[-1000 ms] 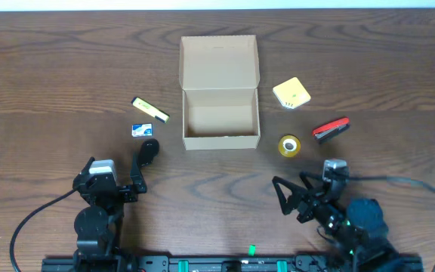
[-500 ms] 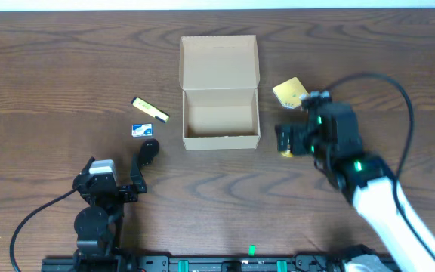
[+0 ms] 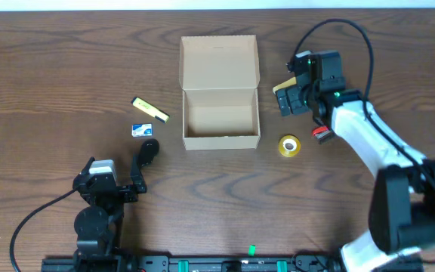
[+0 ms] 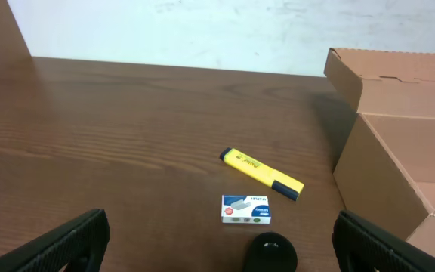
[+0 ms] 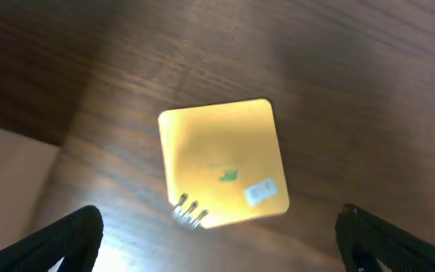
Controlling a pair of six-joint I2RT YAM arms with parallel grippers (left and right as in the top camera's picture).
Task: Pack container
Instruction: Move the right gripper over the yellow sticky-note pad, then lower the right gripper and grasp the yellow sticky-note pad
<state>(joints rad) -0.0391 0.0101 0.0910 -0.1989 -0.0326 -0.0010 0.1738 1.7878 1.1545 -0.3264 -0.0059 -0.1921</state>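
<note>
**While the left arm is idling, the right tool is hanging wide over the yellow pad**

Because the container (image 3: 219, 64) is sitting mid-surface with its hinged flap lying open on the far side, its compartment is facing up and showing nothing inside yet. The right tool (image 3: 288, 103) is hovering to the container's right, fingers spread wide and holding nothing. In its wrist view the square yellow pad (image 5: 223, 162) is lying flat on the surface, centred between the two fingertips and turned slightly askew to them. A tan corner of the container is showing at that view's lower left edge.

That is the relation the coming move is resting on, as I judge it: the pad is lying directly beneath the right tool, and the open compartment is waiting just beside it on the left, so a lift and a short sideways carry are looking sufficient. The right arm is plainly the nearer one for this item, and also for the tape roll (image 3: 289, 146) and the red stapler (image 3: 323, 134), which is partly hidden under the arm.

The left tool (image 4: 217, 245) is hovering near the robot's edge, likewise wide and gripping nothing. The yellow highlighter (image 3: 150, 109) and the small staples box (image 3: 142, 130) are lying ahead of it, left of the container.
</note>
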